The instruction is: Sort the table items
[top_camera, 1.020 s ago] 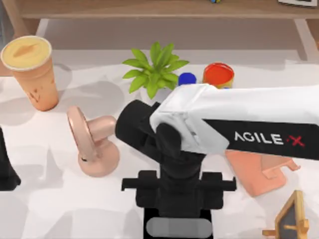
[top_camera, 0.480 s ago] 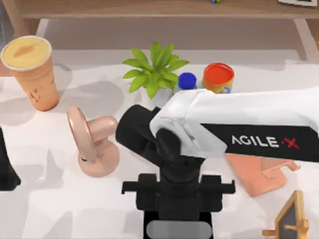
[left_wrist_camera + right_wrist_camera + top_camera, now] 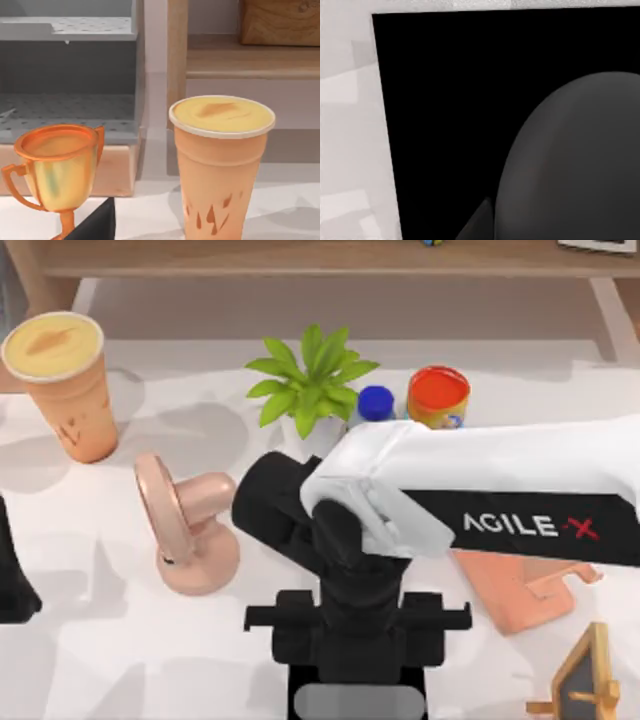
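Observation:
The grey computer mouse (image 3: pixel 358 701) lies on a black mat (image 3: pixel 300 695) at the table's front edge, and its rounded back (image 3: pixel 570 165) bulks large in the right wrist view. My right gripper (image 3: pixel 357 665) hangs straight over the mouse, and the white right arm reaches in from the right. At the back left of the white table (image 3: pixel 100 650) stands the tall orange cup (image 3: pixel 62 380) with its yellow top, upright; the left wrist view faces the cup (image 3: pixel 220 165) from close by. My left arm (image 3: pixel 10 580) waits at the left edge.
A pink desk fan (image 3: pixel 185 530) stands left of the right arm. Behind it are a potted plant (image 3: pixel 310 380), a blue-capped bottle (image 3: pixel 375 400) and a red-topped can (image 3: pixel 438 395). A salmon stand (image 3: pixel 520 590) and a wooden frame (image 3: pixel 585 680) sit at the right. A gold trophy (image 3: pixel 57 170) stands beside the cup.
My right arm has shifted slightly toward the table's front edge and a touch to the left, uncovering more of the blue bottle cap. The gripper stays over the mouse. Nothing else has moved.

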